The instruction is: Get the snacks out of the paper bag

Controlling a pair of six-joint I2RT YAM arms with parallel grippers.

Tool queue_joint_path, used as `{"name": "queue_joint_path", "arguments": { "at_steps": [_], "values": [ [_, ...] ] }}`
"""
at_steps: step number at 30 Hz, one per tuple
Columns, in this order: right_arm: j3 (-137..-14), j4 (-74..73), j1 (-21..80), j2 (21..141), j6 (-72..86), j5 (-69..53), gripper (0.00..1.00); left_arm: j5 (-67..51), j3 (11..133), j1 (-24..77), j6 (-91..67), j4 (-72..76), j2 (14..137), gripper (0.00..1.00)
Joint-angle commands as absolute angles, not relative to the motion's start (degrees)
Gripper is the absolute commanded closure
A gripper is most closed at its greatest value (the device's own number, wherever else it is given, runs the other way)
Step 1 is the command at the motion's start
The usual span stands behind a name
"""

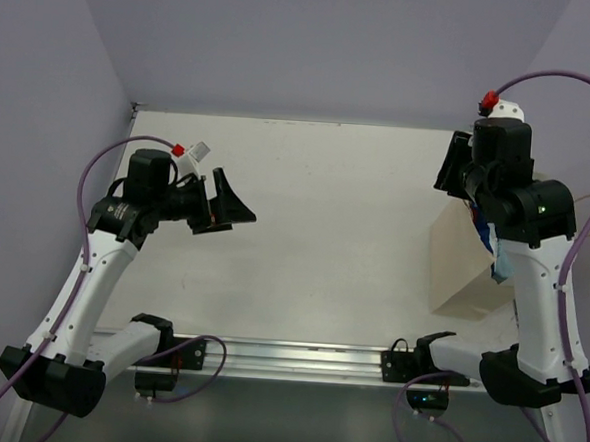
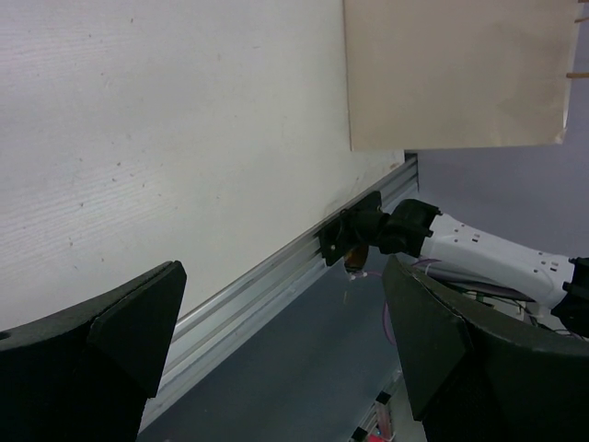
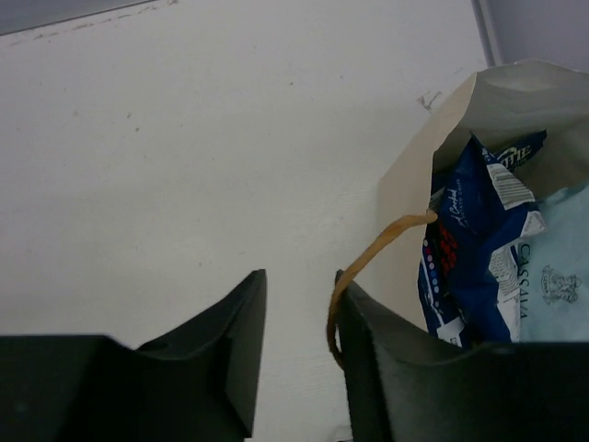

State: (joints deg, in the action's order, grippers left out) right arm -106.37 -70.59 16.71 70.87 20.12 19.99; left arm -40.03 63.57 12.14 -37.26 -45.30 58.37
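Observation:
The tan paper bag (image 1: 457, 276) stands at the right side of the table, partly hidden behind my right arm. In the right wrist view its mouth (image 3: 515, 87) is open, with dark blue and white snack packets (image 3: 469, 249) and a light blue chip bag (image 3: 563, 276) inside. A brown cord handle (image 3: 368, 262) curves out to the inner edge of the right finger. My right gripper (image 3: 299, 308) is closing above the table just left of the bag, holding nothing. My left gripper (image 1: 236, 199) is open and empty, raised at the left. The bag's flat side also shows in the left wrist view (image 2: 456, 74).
An aluminium rail (image 1: 297, 356) runs along the table's near edge. The arm bases and purple cables sit there (image 1: 416, 369). Purple walls close the back and sides. In the left wrist view the right arm's base (image 2: 479, 244) shows past the rail.

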Motion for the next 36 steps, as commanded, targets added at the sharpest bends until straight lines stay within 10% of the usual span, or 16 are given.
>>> {"name": "queue_joint_path", "arguments": {
  "at_steps": [1, 6, 36],
  "values": [
    [-106.1, -66.5, 16.8, 70.1, 19.2, 18.6, 0.62, -39.6, 65.6, 12.5, -36.6, -46.1, 57.0, 0.03],
    [-109.2, -67.1, 16.8, 71.9, 19.3, 14.2, 1.0, -38.1, 64.7, 12.5, -37.4, -46.4, 55.6, 0.03],
    [-136.2, -67.1, 35.4, 96.3, 28.7, -5.5, 1.0, -33.7, 78.1, 12.5, -38.4, -54.7, 53.3, 0.02]
  ]
}}
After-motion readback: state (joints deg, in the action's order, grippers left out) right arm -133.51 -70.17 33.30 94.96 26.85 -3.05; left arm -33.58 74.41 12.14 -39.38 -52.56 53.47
